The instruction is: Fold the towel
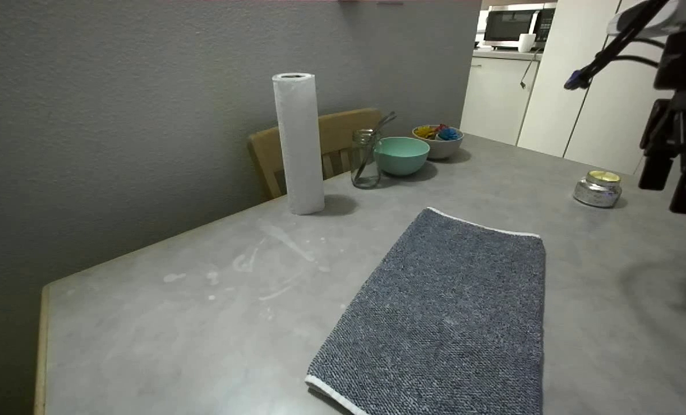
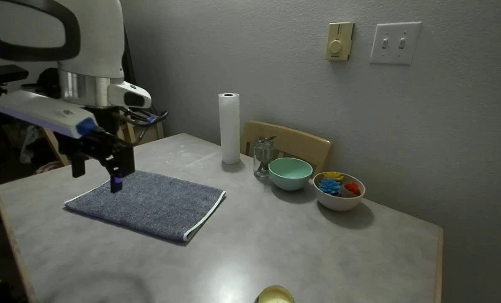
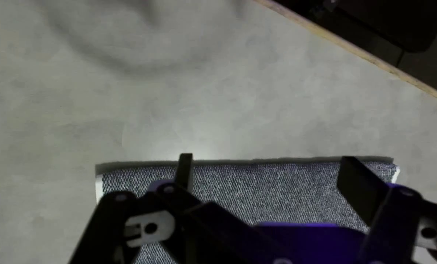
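Your fingers (image 3: pixel 359 190): one pair, spread apart and empty, above the desk (image 1: pixel 164 346). Your towel (image 1: pixel 452 311): one, dark grey, speckled, pale-edged, lying flat on the desk.

In an exterior view, towel (image 2: pixel 160 204) lies on left half of table (image 2: pixel 300 248), candle (image 2: pixel 276 296) nearer and to its right. Far side, left to right: paper-towel roll (image 2: pixel 229 130), jar (image 2: pixel 263 158) with utensils (image 1: pixel 386 120) in it, bowl (image 2: pixel 290 176), second bowl (image 2: pixel 337 203); chair (image 2: pixel 293 135) behind the jar.
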### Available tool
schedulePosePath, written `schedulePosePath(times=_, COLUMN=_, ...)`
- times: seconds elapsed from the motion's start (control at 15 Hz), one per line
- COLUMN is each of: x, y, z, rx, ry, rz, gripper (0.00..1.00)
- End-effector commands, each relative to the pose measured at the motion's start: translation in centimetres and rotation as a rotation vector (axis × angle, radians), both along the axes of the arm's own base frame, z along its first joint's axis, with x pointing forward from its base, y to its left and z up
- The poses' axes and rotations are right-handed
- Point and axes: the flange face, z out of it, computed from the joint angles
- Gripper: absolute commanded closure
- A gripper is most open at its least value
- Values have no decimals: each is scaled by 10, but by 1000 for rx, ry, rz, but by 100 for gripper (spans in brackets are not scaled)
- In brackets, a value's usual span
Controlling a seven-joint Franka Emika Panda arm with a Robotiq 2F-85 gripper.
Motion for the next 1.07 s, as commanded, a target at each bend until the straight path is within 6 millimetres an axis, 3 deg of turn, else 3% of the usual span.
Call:
schedulePosePath(times=0.0, x=37, y=-7, z=-19, rx=-9, ry=54, rz=38, gripper=0)
schedulePosePath(times=0.07, x=18, y=-4, z=-14, rx=-8, ry=30, rz=14, gripper=0)
schedulePosePath(times=0.2, x=31, y=-4, z=-21, rx=-14, ry=43, rz=19, gripper=0)
schedulePosePath(times=0.47, x=39, y=-1, z=-26, rx=-12, ry=54, rz=25, gripper=0)
schedulePosePath(times=0.73, x=59, y=-1, z=-54, rx=-28, ry=71, rz=73, gripper=0)
schedulePosePath(times=1.0, x=98, y=-26, z=-87, rx=-26, ry=129, rz=53, gripper=0)
